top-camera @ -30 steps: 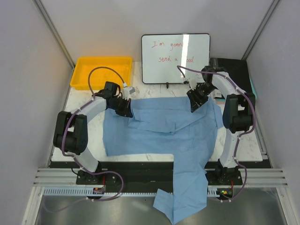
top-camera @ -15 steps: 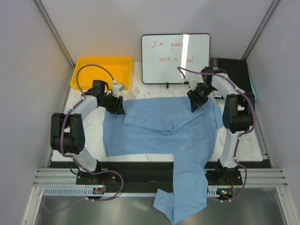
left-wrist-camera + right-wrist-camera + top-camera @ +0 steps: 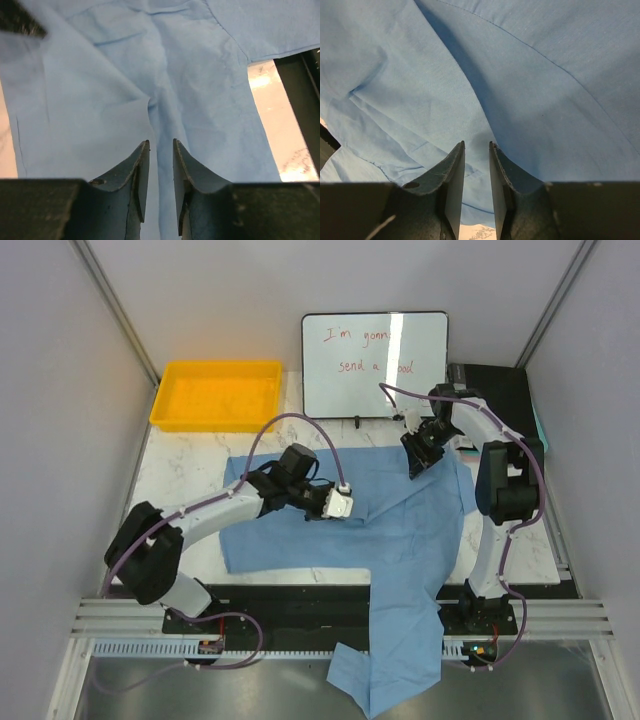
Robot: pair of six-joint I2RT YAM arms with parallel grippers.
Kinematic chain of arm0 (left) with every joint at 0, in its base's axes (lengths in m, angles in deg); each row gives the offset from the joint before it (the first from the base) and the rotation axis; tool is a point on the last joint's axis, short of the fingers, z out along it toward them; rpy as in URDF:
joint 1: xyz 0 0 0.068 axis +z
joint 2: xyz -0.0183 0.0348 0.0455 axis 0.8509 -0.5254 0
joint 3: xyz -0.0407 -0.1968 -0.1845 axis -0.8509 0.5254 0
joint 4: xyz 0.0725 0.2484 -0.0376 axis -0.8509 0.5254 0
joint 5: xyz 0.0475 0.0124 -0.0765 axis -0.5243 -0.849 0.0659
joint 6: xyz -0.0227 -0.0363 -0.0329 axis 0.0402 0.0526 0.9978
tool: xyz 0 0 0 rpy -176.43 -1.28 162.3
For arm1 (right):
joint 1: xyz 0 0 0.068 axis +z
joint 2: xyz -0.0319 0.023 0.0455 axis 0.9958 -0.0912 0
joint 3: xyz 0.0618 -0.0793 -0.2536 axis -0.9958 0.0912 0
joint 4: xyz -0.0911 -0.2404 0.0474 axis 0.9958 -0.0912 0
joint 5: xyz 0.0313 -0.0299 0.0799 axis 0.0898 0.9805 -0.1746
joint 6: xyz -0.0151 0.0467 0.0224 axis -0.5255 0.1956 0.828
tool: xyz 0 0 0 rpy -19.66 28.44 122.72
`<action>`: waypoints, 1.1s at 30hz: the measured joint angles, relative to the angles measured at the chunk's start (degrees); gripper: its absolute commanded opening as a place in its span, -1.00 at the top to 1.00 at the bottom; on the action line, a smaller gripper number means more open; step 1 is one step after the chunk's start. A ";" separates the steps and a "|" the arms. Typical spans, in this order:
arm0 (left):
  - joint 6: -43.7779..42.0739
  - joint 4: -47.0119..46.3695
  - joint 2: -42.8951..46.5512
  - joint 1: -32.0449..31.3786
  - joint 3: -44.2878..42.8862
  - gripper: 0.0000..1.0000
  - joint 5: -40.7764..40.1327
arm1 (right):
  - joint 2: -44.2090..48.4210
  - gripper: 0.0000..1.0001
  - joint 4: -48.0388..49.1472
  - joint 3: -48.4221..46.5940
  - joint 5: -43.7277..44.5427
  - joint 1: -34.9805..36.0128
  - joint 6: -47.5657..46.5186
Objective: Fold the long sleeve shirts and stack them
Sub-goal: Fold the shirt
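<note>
The light blue long sleeve shirt (image 3: 400, 530) lies spread over the middle of the table. One sleeve (image 3: 395, 670) hangs over the near edge. My left gripper (image 3: 338, 506) is over the shirt's middle. In the left wrist view (image 3: 160, 145) its jaws are nearly together, and a fold of the shirt (image 3: 90, 115) lies below, beyond them. My right gripper (image 3: 414, 462) is at the shirt's far right edge. In the right wrist view (image 3: 476, 145) its jaws are close together, with the shirt (image 3: 545, 75) lying beyond and below them.
A yellow tray (image 3: 215, 395) stands at the back left. A whiteboard (image 3: 375, 365) with red writing stands at the back centre. A black object (image 3: 505, 390) sits at the back right. Bare marble table (image 3: 185, 470) shows left of the shirt.
My left gripper has swung from the shirt's far left corner to over its middle. The right gripper has stayed put.
</note>
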 measured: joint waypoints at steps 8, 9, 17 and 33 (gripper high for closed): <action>-16.70 -9.29 -10.03 -9.38 0.04 0.28 -3.78 | -2.67 0.37 2.01 0.76 3.37 0.00 0.92; -17.70 -9.92 -10.95 -9.53 0.04 0.26 -4.20 | -2.99 0.37 2.25 1.01 3.85 0.00 1.03; -20.31 -16.63 -16.63 -9.55 0.04 0.40 -9.33 | -3.98 0.38 3.13 1.79 6.38 0.00 1.07; -23.54 -20.13 -14.60 -9.27 6.97 0.96 -12.48 | -4.57 0.38 4.13 2.38 9.03 0.22 1.88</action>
